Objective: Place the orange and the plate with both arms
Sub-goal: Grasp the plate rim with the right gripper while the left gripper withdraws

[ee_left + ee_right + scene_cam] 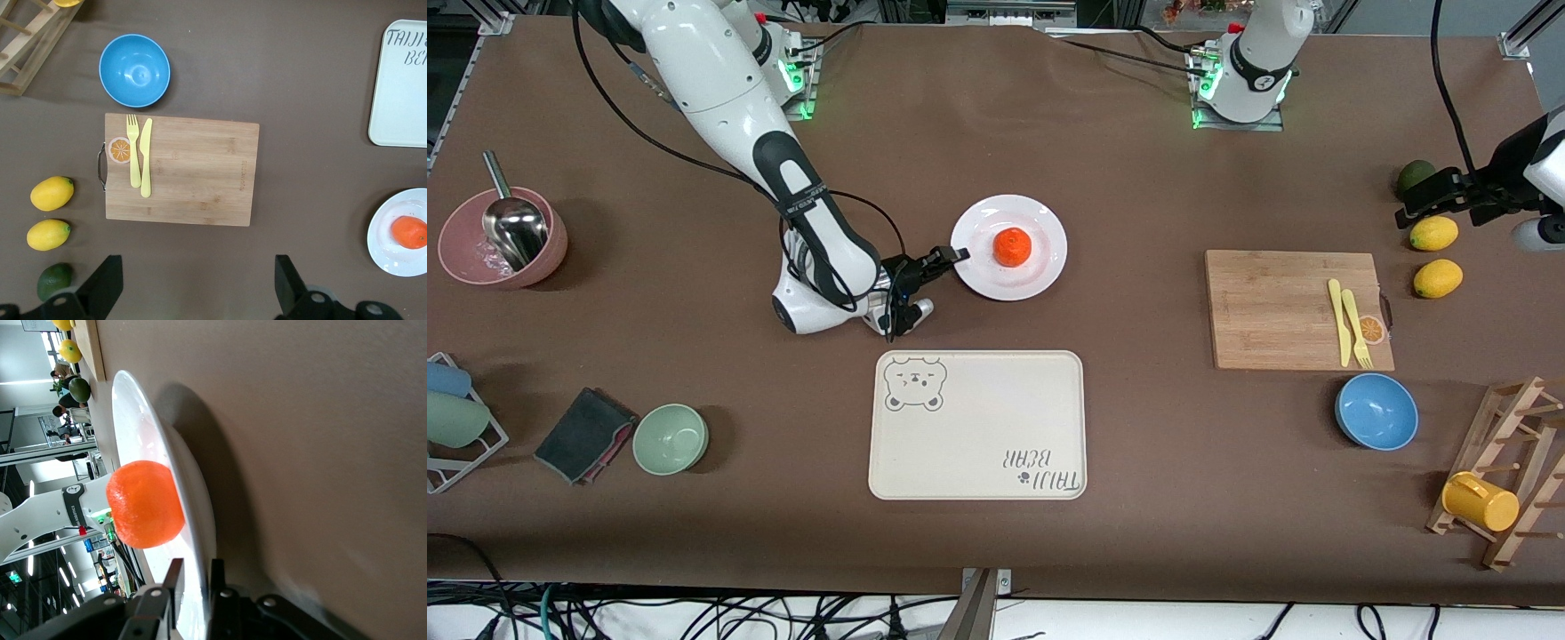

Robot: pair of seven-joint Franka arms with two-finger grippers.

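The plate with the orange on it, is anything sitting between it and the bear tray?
Nothing visible does. Only bare tabletop lies between the plate and the tray, nearer the front camera. The right tool is at the plate's rim.

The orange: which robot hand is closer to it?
Right. The right gripper pinches the rim of the plate holding the orange; the left gripper waits open above the lemons' end.

Gloss against matt

Glossy white glazed plate (1040, 267), dimpled waxy orange (1013, 246), matt brown cloth-like surface (1138, 178), grained bamboo board (1272, 311), shiny steel scoop (513, 224), smooth yellow plastic cutlery (1349, 324).
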